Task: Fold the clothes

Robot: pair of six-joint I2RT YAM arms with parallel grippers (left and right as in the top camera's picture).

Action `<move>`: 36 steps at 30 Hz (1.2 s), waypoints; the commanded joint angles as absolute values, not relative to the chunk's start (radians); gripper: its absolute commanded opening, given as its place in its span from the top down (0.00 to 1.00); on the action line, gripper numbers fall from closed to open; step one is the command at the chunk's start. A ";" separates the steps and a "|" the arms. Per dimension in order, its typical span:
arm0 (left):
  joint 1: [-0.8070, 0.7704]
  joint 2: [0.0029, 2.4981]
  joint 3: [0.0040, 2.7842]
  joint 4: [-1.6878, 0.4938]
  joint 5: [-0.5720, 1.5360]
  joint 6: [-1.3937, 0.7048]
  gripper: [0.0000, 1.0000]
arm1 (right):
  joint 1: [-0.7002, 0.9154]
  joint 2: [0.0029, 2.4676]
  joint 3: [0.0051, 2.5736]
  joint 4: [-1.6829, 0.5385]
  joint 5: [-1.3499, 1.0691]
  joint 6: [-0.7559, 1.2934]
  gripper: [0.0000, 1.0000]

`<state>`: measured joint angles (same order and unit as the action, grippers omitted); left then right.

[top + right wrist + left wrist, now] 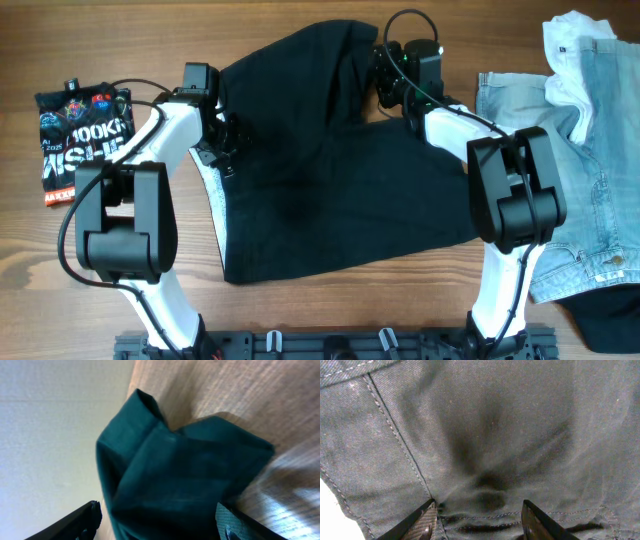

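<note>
The large black garment point(340, 190) lies spread across the middle of the table, its white inner edge point(214, 205) showing along the left side. My left gripper point(226, 142) is at the garment's left edge. In the left wrist view its jaws point(477, 506) are open, with stitched black fabric point(485, 435) lying between the fingertips. My right gripper point(385, 88) is at the garment's top edge, by a raised fold. Its jaws point(157, 512) are open around a bunched fold of the dark fabric point(175, 470). Light-blue denim point(590, 200) and a white piece point(570, 45) lie at the right.
A folded black printed shirt point(85, 130) lies at the far left. Another dark fabric piece point(612, 322) shows at the bottom right corner. Both arm bases stand at the front edge point(340, 345). Bare wooden tabletop point(60, 260) shows at the left front.
</note>
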<state>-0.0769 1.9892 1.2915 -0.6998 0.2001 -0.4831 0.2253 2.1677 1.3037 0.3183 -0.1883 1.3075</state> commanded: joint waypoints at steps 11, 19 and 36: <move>-0.088 2.046 1.261 -0.730 0.216 -0.476 0.47 | 0.210 2.219 1.431 0.160 -0.123 1.058 0.96; -0.088 2.046 1.261 -0.731 0.216 -0.476 0.47 | 0.143 2.086 1.699 -0.337 0.057 0.546 0.96; 0.060 2.046 1.431 -0.612 0.026 -0.422 0.53 | 0.068 2.088 1.617 -0.860 0.191 0.387 0.44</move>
<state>-0.0040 2.0258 1.3464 -0.5949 0.0975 -0.4652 0.0937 2.0895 1.6238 -0.8471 0.3229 0.4755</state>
